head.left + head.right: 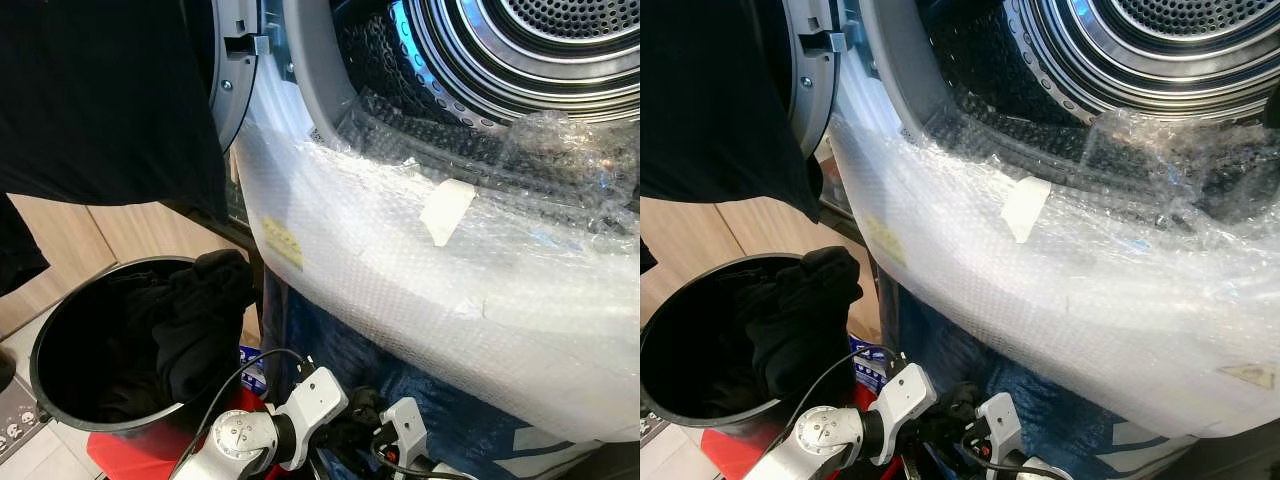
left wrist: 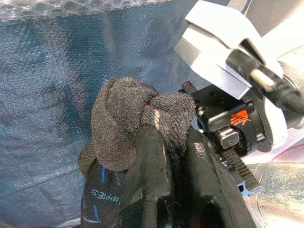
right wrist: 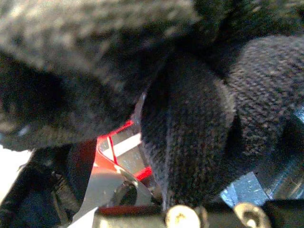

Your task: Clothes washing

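At the far left, one large black garment (image 1: 100,100) hung down, hiding part of the washer's open door (image 1: 235,70). Below it, on the near left, stood one round black basket (image 1: 45,385), open at the top, with dark clothes (image 1: 195,320) heaped inside and spilling over its right rim. There appeared to be more than one piece in the heap, but the count could not be told, since the black cloth blended together.

Low in the middle, the two silver arms met close together. The left tool (image 2: 156,156) was clenched on one small dark knitted piece (image 2: 128,121), which looked like a bunched sock; the cloth bulged up past the fingertips. The right tool (image 1: 385,432) sat just beside it, touching the same bundle. Its wrist camera was pressed against dark knit, so whether its fingers were clenched or released could not be told.

Above and to the right rose the front of one washing machine, wrapped in bubble wrap (image 1: 420,270), with a blue sheet (image 1: 340,350) lower down. Its one steel drum (image 1: 520,50) opened at the far upper right.

The relation that mattered: the drum mouth lay up, away and to the right of the held piece, beyond the wrapped sill. The bundle had no clear long axis. The right arm was judged nearer the opening, though the left tool had the visible grip.
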Controlling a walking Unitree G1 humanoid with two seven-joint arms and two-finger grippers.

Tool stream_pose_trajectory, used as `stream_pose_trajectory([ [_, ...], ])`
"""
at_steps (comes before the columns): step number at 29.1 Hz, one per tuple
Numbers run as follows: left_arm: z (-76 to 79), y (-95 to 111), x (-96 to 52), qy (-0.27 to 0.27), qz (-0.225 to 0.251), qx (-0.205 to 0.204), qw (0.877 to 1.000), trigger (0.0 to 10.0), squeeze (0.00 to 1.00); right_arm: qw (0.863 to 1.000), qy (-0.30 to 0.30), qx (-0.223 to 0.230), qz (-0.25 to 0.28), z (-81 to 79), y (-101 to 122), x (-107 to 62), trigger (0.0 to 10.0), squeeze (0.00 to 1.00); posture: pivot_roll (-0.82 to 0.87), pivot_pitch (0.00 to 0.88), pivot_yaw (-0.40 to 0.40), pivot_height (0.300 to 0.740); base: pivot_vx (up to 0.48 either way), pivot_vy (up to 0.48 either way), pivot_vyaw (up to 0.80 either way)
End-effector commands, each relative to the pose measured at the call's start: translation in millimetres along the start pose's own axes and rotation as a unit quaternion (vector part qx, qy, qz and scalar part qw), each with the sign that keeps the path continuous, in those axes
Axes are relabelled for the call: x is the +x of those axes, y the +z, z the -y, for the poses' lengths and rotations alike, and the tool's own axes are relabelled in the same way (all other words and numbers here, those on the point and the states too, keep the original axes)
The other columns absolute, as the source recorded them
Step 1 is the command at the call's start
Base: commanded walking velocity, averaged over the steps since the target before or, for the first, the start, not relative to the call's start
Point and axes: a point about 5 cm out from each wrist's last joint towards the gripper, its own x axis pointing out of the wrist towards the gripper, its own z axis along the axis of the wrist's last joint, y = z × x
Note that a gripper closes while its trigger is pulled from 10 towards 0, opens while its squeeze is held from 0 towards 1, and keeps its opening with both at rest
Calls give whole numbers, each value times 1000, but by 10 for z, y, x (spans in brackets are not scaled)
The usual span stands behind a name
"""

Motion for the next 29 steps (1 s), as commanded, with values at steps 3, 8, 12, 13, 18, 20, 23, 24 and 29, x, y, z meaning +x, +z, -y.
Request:
stream_pose_trajectory([
  [3,4,27,-5,-1,7,-5,1000,0,0,1000,7,13,6,-16,20,29,1412,0,76,121,-37,740,0,0,0],
  [8,1,29,-3,0,8,-6,1000,0,0,1000,-6,19,22,-12,45,41,0,0,76,121,-37,740,0,0,0],
  [12,-5,30,-8,3,8,-4,1000,0,0,999,-11,13,28,-4,62,40,0,0,80,123,-37,740,0,0,0],
  [13,-5,30,-9,3,8,-4,1000,0,0,999,-14,15,31,-2,65,41,0,0,79,123,-35,740,0,0,0],
  [18,-13,32,-10,6,8,-4,1000,0,0,998,-22,29,49,20,102,40,0,0,79,123,-35,740,0,0,0],
  [20,-15,32,-11,6,8,-4,1000,0,0,998,-22,27,49,23,104,38,0,0,79,123,-35,740,0,0,0],
  [23,-16,30,-14,7,8,-5,1000,0,0,998,-26,28,51,36,108,32,0,0,79,123,-35,740,0,0,0],
  [24,-24,23,-17,10,7,-4,1000,0,0,998,-29,30,53,43,112,31,0,0,79,123,-35,740,0,0,0],
  [29,-46,14,-37,20,7,-4,1000,0,0,996,-38,42,74,54,145,30,0,0,84,123,-38,740,0,0,0],
])
